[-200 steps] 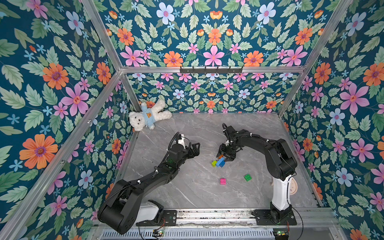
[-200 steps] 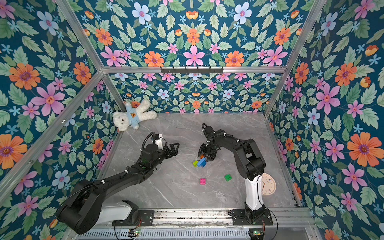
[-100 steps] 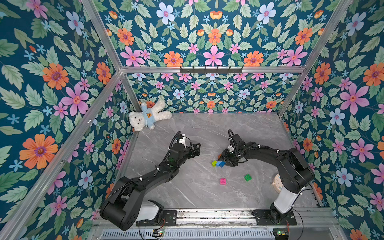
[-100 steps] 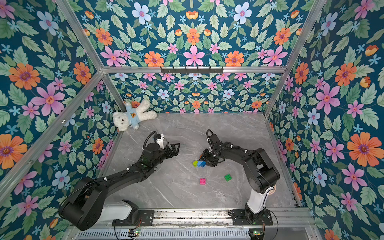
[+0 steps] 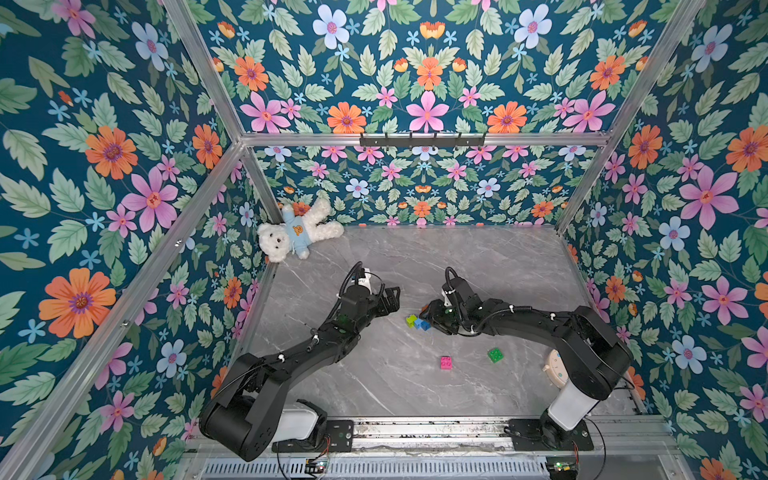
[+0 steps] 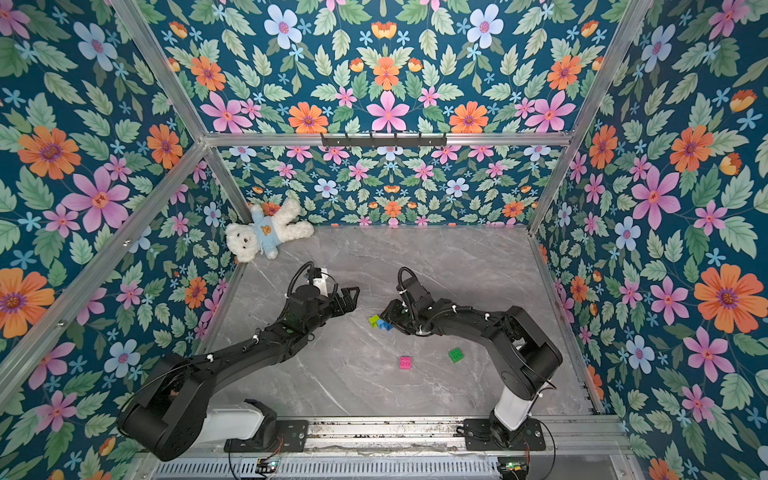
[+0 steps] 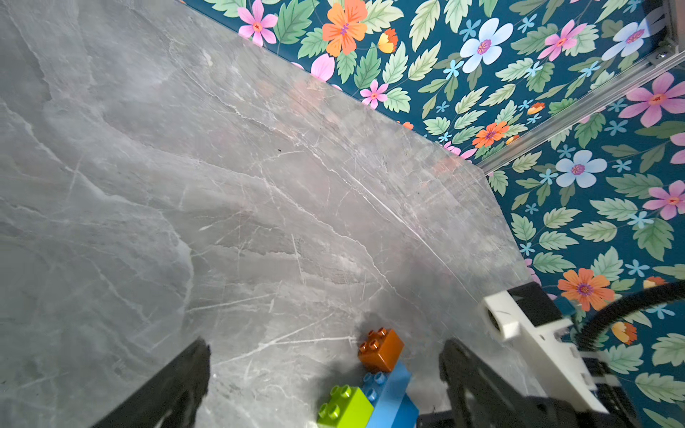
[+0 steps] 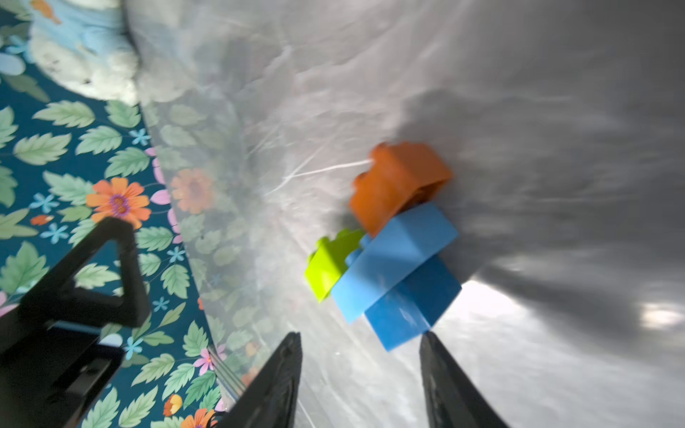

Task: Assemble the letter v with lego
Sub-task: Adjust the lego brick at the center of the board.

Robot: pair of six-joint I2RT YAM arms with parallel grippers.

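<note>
A joined cluster of lego lies mid-table in both top views (image 5: 417,322) (image 6: 380,322). It has a lime brick (image 7: 344,407), a light-blue brick (image 8: 396,255), a dark blue brick (image 8: 415,304) and an orange brick (image 7: 381,348). My right gripper (image 8: 361,367) is low at the cluster's right side and open. Nothing sits between its fingers, and the dark blue brick lies just past the tips. My left gripper (image 5: 390,297) hovers wide open to the upper left of the cluster, apart from it. A pink brick (image 5: 446,362) and a green brick (image 5: 495,355) lie loose nearer the front.
A white teddy bear (image 5: 297,235) lies in the back left corner. A round white dial (image 5: 552,368) sits by the right arm's base. Floral walls close in the table on three sides, and a metal rail (image 5: 415,428) runs along the front.
The right arm has risen a little and shifted sideways beside the cluster, and its jaws have narrowed. The left arm has barely moved.
</note>
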